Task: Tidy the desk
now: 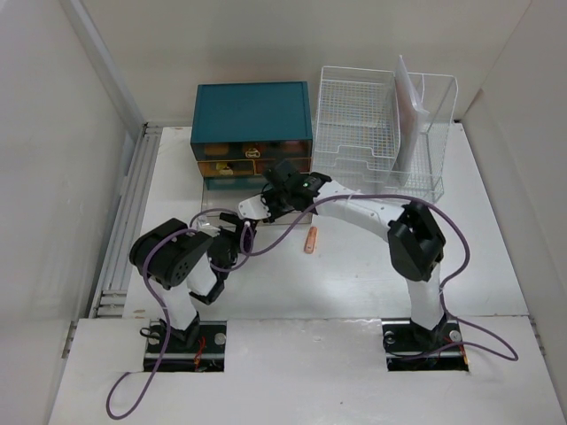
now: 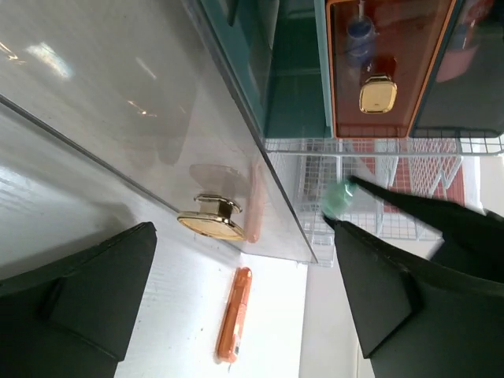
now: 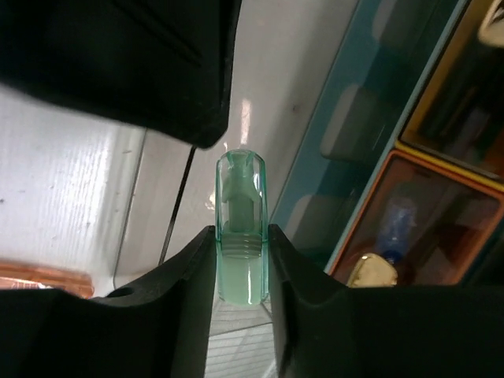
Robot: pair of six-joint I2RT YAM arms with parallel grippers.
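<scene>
The large flat white desk (image 1: pixel 354 274), with its grey metal rail along the left edge, lies under both arms and carries a teal plastic drawer cabinet (image 1: pixel 252 111) and a white wire basket (image 1: pixel 372 124) at its far side. The cabinet's bottom drawer, a clear plastic tray (image 2: pixel 118 94) with a round gold knob (image 2: pixel 211 222), stands pulled out over the desk, which leaves its top open for loading. The left gripper (image 2: pixel 242 236) sits low in front of that knob with its fingers spread wide to either side of it and nothing in them, a stance that would clear the knob on a retreat. The right gripper (image 3: pixel 240 236) reaches in from the other side, its fingers closed partway on a small translucent green capped cylinder (image 3: pixel 240 189). It is pinched low on the body so that the rounded end sticks out past the tips, which should let it drop cleanly. It appears to hang by the cabinet front over the open tray. A slim orange pen (image 1: pixel 310 240) lies flat on the desk just in front of the tray, untouched and probably next to be put away
</scene>
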